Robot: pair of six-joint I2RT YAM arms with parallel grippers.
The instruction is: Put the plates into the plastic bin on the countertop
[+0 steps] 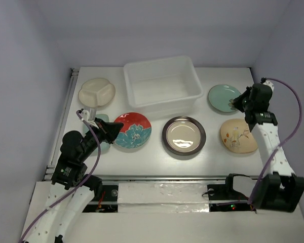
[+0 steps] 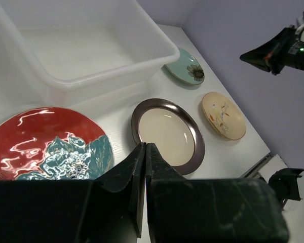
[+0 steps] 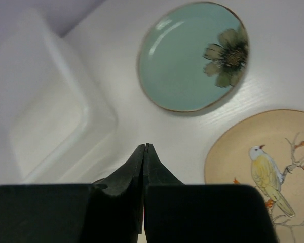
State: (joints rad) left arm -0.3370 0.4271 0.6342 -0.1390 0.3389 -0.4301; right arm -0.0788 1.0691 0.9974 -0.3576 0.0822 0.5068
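The plates are all lying flat on the white table (image 1: 157, 162), outside the plastic bin (image 1: 162, 83), and each one is sitting apart from the others. The bin is standing at the far middle of the table with its open top facing up. Just in front of it, the red plate with the teal flower (image 1: 133, 130) and the dark-rimmed metallic plate (image 1: 184, 135) are resting side by side, the red one to the left. The cream divided plate (image 1: 97, 92) is sitting to the left of the bin. To the bin's right, the pale teal plate with a dark flower (image 1: 224, 97) is lying farther back, and the cream plate painted with a bird (image 1: 238, 135) is lying nearer, beside the metallic one. A small mint plate (image 1: 104, 120) is peeking out from under the left arm (image 1: 76, 152), mostly hidden by it.

The left jaws are pressed tightly together and gripping nothing, reaching in over the left side of the red plate; they are not touching it. The right arm (image 1: 271, 147) is stretching along the right side of the table. Its jaws are likewise clenched on nothing, pointing at the bare strip of table between the pale teal plate and the bird plate.
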